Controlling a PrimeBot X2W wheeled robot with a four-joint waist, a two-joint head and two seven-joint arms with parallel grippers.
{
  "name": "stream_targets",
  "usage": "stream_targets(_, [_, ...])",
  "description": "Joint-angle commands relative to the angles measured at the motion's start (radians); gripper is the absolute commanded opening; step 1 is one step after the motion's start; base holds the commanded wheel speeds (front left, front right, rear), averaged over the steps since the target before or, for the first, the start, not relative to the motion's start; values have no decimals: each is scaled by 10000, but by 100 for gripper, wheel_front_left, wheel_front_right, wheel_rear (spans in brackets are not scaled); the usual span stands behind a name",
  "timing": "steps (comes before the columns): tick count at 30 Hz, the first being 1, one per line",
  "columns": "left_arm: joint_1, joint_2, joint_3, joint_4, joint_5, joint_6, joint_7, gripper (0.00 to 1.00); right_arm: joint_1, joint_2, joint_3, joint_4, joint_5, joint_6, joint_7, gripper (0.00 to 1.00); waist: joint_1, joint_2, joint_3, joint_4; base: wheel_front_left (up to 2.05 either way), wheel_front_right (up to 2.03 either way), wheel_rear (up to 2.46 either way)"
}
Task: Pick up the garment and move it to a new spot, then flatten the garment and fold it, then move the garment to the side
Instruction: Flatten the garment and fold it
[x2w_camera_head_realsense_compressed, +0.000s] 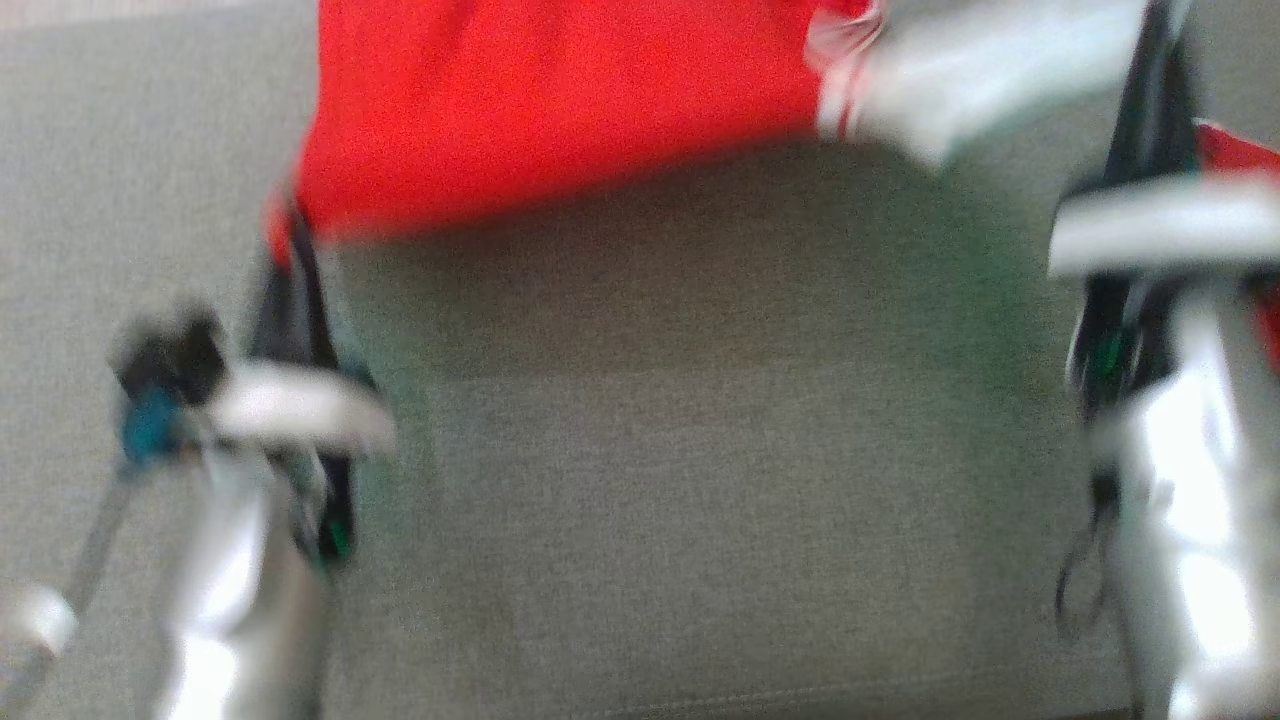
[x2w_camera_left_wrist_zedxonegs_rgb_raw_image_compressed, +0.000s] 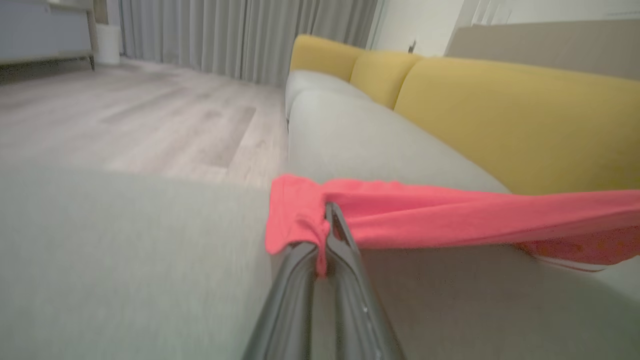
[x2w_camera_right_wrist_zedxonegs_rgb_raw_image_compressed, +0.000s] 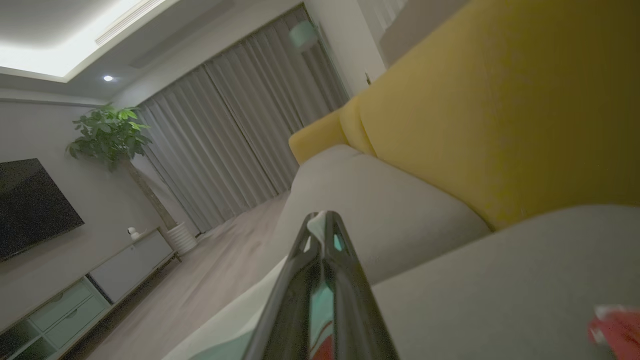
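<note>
Left wrist view shows the red garment (x2w_camera_left_wrist_zedxonegs_rgb_raw_image_compressed: 450, 220) stretched taut, its long axis running rightward from the left gripper (x2w_camera_left_wrist_zedxonegs_rgb_raw_image_compressed: 329, 220), whose fingers clamp its bunched corner, over the grey sofa seat (x2w_camera_left_wrist_zedxonegs_rgb_raw_image_compressed: 360, 140). The right gripper (x2w_camera_right_wrist_zedxonegs_rgb_raw_image_compressed: 322, 225) has its fingers pressed together.

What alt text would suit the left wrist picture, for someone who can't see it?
The left gripper, shut, pinches a corner of a red garment that stretches off to the right above a grey sofa seat. Behind are yellow back cushions, a wooden floor and grey curtains.
</note>
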Motion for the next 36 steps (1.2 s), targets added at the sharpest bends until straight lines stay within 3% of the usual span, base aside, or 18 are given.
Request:
stream_targets(1, [359,28,566,-188,137,-99,-50,0,636,103,345,-638,419,35,-56,0,1,-1,-273,-85,0,0,0])
stream_targets(9, [2679,-681,1178,1,347,-358,-50,0,3950,50,1246,-1091,1356,35,-56,0,1,-1,-1202,-286,0,0,0])
stream_targets(13, [3674,-762,1510,-232,50,-402,-50,0,5125,52,1417,-1112,1575,35,-56,0,1,-1,-1784,-345,0,0,0])
stream_targets(16, [4379,-769,1356,-392,-564,-418,-50,0,5963,11,1647,-1180,1548,35,-16,0,1,-1,-2174,-321,0,0,0])
stream_targets(22, [5471,-772,1063,-822,-721,-433,-51,0,7405,4,1487,-1853,1712,35,400,0,1,-1,-2560,-275,0,0,0])
stream_targets(30, [4918,-773,369,-1749,-1134,-443,-51,0,6564,231,978,-2851,1668,35,627,0,1,-1,-2284,-18,0,0,0])
stream_targets(36, [3778,-773,113,-1461,-1481,-409,-51,0,4598,382,796,-2335,1453,35,902,0,1,-1,-1818,243,0,0,0])
